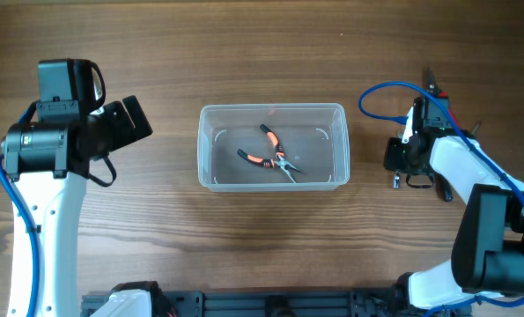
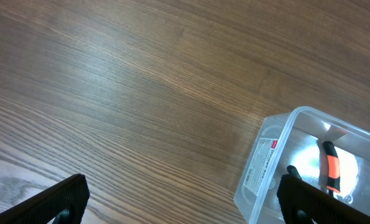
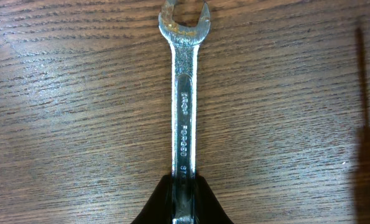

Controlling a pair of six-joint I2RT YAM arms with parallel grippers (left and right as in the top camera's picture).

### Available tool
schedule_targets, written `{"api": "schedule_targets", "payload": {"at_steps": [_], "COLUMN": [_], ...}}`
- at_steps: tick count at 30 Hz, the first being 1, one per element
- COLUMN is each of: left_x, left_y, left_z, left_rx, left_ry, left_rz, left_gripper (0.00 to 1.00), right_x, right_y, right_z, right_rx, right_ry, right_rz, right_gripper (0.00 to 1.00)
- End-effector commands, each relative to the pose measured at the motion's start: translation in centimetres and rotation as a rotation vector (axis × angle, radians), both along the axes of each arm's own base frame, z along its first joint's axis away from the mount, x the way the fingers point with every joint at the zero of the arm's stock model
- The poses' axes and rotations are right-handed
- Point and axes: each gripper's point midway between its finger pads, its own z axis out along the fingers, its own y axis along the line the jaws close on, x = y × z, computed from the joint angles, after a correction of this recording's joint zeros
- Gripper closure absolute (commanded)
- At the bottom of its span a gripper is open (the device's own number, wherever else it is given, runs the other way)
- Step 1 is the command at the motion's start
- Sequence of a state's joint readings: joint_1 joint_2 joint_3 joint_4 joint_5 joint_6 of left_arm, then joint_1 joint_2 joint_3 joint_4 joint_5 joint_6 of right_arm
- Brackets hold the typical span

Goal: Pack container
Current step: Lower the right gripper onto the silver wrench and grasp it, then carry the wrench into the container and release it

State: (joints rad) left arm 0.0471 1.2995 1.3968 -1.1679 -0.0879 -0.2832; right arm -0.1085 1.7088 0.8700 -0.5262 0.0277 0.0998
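Clear plastic rectangular container [image 1: 272,106] stands between both arms. Beside it, the right gripper [image 3: 183,186] is clamped on a silver steel open-ended wrench [image 3: 183,93] near its tail; it is still down at table level. The left gripper [image 2: 181,208] gapes empty.

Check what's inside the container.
One pair of orange-handled pliers lies on the container floor. Nothing else inside; overhead view leaves nothing covered.

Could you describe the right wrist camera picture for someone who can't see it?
A silver wrench is pinched at its lower end by the black right gripper, its open end toward the top. Wood-grain table fills the background.
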Motion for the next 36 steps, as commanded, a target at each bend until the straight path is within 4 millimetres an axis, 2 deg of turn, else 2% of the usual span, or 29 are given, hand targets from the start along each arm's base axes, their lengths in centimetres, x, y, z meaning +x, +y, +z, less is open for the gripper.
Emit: {"api": "schedule_targets", "payload": {"at_steps": [1,5,8,9,12,13,14,15,17,18,19,23,26,29,31,36], "left_x": [0.2,0.2,0.2,0.2,0.2,0.2,0.2,0.2,0.2,0.2,0.2,0.2,0.2,0.1,0.2,0.1], "left_y": [0.1,0.1,0.1,0.1,0.1,0.1,0.1,0.1,0.1,0.1,0.1,0.1,0.1,0.1,0.1,0.1], "left_z": [0.3,0.3,0.3,0.3,0.3,0.3,0.3,0.3,0.3,0.3,0.3,0.3,0.3,0.3,0.3,0.3], "left_rx": [-0.009,-0.009,-0.009,-0.009,-0.009,-0.009,-0.009,-0.009,-0.009,-0.009,-0.009,-0.009,-0.010,-0.010,-0.010,-0.009], "left_ry": [-0.010,-0.010,-0.010,-0.010,-0.010,-0.010,-0.010,-0.009,-0.009,-0.009,-0.009,-0.006,-0.005,-0.005,-0.005,-0.005], "left_rz": [0.014,0.015,0.015,0.015,0.015,0.015,0.014,0.015,0.015,0.015,0.015,0.014,0.015,0.015,0.014,0.014], "left_gripper": [0.00,0.00,0.00,0.00,0.00,0.00,0.00,0.00,0.00,0.00,0.00,0.00,0.00,0.00,0.00,0.00], "right_x": [-2.6,-0.3,1.4,1.7,3.7,4.1,4.5,4.8,4.6,4.3,3.5,0.8,-0.3,-0.9,-0.9,-1.1], "right_y": [2.5,2.4,2.6,2.7,4.1,4.8,5.8,7.7,10.9,12.8,15.7,22.7,25.9,27.3,28.0,27.8], "right_z": [-2.8,0.5,4.5,5.3,10.5,11.7,13.1,15.0,17.0,17.7,18.3,17.9,16.4,14.2,11.7,5.4], "right_rx": [0.129,0.122,0.109,0.105,0.074,0.067,0.058,0.043,0.012,-0.004,-0.029,-0.074,-0.074,-0.016,0.031,0.059], "right_ry": [0.132,0.082,0.028,0.015,-0.089,-0.115,-0.150,-0.192,-0.227,-0.239,-0.256,-0.277,-0.270,-0.220,-0.158,0.013], "right_rz": [0.021,0.036,0.082,0.097,0.181,0.221,0.275,0.380,0.579,0.692,0.871,1.273,1.440,1.494,1.504,1.501], "right_gripper": [0.96,0.96,0.96,0.96,0.96,0.96,0.96,0.96,0.96,0.96,0.96,0.96,0.96,0.96,0.96,0.96]}}
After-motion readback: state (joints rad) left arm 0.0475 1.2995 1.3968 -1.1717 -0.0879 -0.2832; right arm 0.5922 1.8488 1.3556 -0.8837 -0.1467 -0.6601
